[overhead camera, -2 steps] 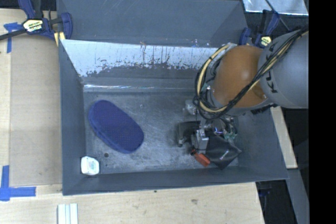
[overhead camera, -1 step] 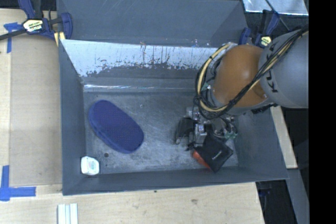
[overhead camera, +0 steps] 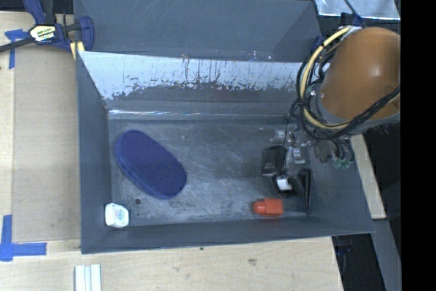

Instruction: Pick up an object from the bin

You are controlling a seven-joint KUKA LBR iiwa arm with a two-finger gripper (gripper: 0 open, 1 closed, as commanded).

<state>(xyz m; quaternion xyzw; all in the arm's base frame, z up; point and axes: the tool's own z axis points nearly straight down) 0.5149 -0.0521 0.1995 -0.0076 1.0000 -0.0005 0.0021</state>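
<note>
My gripper [overhead camera: 288, 176] hangs low over the right part of the bin floor, its two dark fingers standing apart and open. A small white bit shows between them, and I cannot tell whether it is a loose thing or part of the gripper. A small orange-red block [overhead camera: 268, 207] lies on the floor just in front of the gripper, close to the bin's near wall and outside the fingers.
A flat dark-blue oval thing [overhead camera: 150, 164] lies at the left of the floor. A small white round thing with a yellowish face [overhead camera: 116, 215] sits in the near left corner. The arm's orange dome and cables rise over the bin's right wall.
</note>
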